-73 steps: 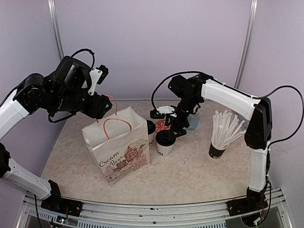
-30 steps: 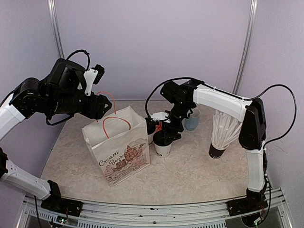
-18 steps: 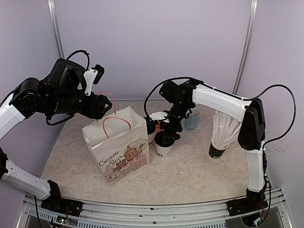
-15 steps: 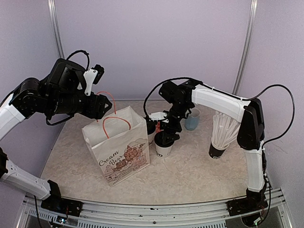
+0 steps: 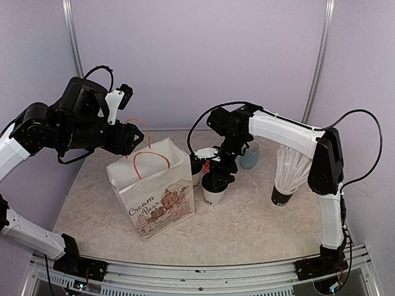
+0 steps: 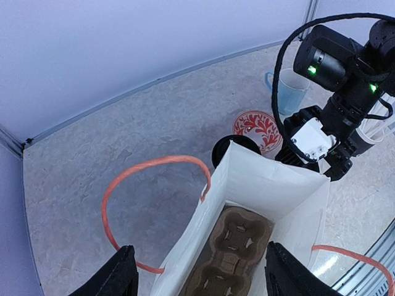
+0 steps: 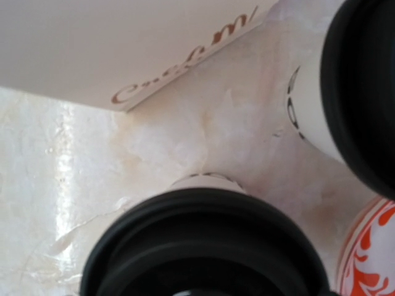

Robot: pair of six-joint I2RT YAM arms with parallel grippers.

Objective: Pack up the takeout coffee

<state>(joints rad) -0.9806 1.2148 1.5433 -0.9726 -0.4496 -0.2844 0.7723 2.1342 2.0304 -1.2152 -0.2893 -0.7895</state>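
Observation:
Two white takeout cups with black lids stand right of the bag. The near cup [image 5: 214,192] sits directly under my right gripper [image 5: 217,177], whose fingers reach down around its lid. In the right wrist view that lid [image 7: 203,246] fills the bottom and hides my fingers, so I cannot see whether they grip. The second cup [image 5: 196,168] [image 7: 345,92] stands against the bag's right side. My left gripper [image 5: 128,139] [image 6: 203,274] is open and hovers above the open white paper bag [image 5: 154,188], near its orange handle [image 6: 154,163]. A brown cup carrier [image 6: 237,253] lies in the bag.
A red patterned disc [image 6: 259,123] lies behind the cups. A light blue mug [image 5: 250,157] stands at the back. A dark cup of white straws [image 5: 287,179] stands at the right, beside the right arm.
My right gripper has shifted slightly left and come down onto the near cup's lid. The cup has stayed in place. My left arm has barely moved above the bag.

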